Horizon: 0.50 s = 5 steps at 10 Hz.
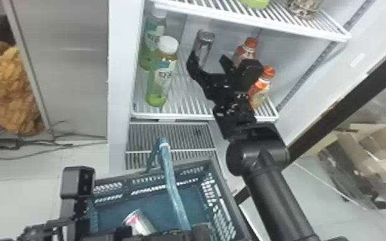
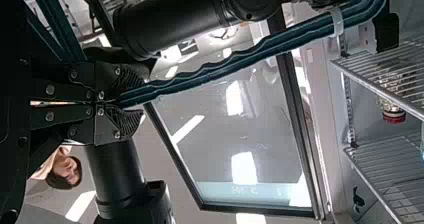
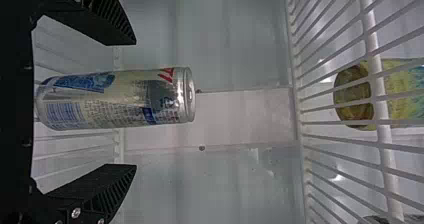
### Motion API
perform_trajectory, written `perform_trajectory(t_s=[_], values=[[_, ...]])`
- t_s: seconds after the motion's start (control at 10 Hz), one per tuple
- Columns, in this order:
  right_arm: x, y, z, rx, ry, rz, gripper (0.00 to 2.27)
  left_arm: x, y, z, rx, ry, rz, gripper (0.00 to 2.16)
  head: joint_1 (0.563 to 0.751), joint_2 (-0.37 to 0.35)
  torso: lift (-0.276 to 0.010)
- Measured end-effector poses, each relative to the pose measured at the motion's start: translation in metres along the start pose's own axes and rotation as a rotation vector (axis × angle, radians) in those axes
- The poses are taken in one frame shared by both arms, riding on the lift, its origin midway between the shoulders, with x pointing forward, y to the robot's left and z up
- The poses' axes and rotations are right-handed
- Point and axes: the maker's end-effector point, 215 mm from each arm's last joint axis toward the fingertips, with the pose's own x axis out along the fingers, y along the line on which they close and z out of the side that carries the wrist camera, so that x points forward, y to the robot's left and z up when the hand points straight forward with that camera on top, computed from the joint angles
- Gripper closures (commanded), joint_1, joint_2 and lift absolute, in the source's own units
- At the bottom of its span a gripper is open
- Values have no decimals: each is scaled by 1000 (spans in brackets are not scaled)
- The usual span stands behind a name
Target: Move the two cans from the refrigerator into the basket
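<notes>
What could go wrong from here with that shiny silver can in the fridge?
The open black right gripper could tip the shiny silver can if it closes off-centre. Backing out, it might knock an orange-capped plastic bottle close beside it. And the blue plastic basket, whose teal handle the black left gripper grips, may swing when the can drops in.

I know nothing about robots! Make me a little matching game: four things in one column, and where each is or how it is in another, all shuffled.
Things
1. Left end effector
2. Pink-marked can
3. Nearer white-capped bottle
4. Right end effector

Places and states
A. Standing on the refrigerator shelf
B. Open, one finger on either side of the silver can
C. Closed on the blue handle
D. Inside the basket

Right pairs: 1-C, 2-D, 3-A, 4-B
</notes>
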Motion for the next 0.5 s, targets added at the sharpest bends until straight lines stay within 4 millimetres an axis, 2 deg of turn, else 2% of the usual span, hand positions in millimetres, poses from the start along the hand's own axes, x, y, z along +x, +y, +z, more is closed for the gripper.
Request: perform_trajectory(t_s=[0.5], values=[[21,-8,-1,-17,12,-16,130,1,1,0,-2,3,-1,1162,695,-350,-276]])
